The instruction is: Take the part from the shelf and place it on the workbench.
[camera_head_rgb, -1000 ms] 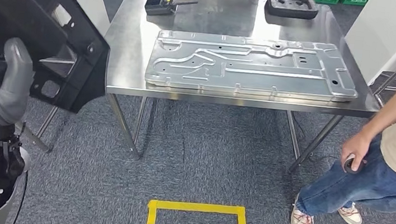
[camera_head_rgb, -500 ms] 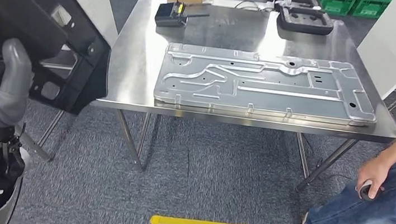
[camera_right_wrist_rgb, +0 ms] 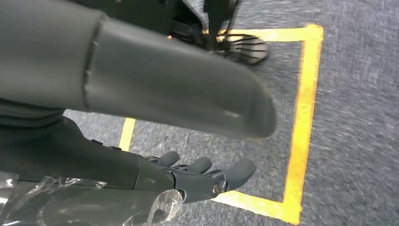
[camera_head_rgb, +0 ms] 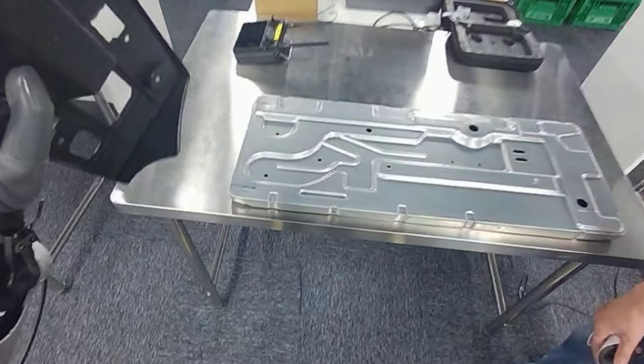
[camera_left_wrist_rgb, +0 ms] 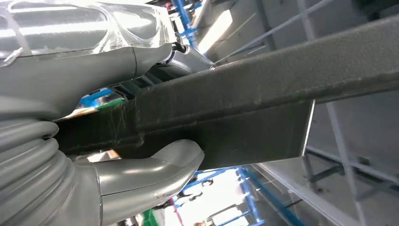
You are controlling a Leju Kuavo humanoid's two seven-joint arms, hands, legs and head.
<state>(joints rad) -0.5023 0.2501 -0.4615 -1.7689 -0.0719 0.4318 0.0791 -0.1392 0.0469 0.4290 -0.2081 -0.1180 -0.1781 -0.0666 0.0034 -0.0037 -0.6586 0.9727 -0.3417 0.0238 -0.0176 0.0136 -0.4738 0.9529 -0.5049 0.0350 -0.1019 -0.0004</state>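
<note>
gripping the black part [camera_head_rgb: 69, 43], the left hand [camera_head_rgb: 16, 143] holds it up beside the steel workbench [camera_head_rgb: 205, 132]; the right hand [camera_right_wrist_rgb: 197, 176] hangs released, fingers apart, above grey carpet [camera_right_wrist_rgb: 357, 117].

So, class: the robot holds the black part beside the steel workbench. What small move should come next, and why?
Probably swing the black part rightward over the bare near-left corner of the workbench. The left hand grips it off the table's left edge, and the large metal panel fills the middle.

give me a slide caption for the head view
Left hand holds the black part beside the steel workbench.
</note>
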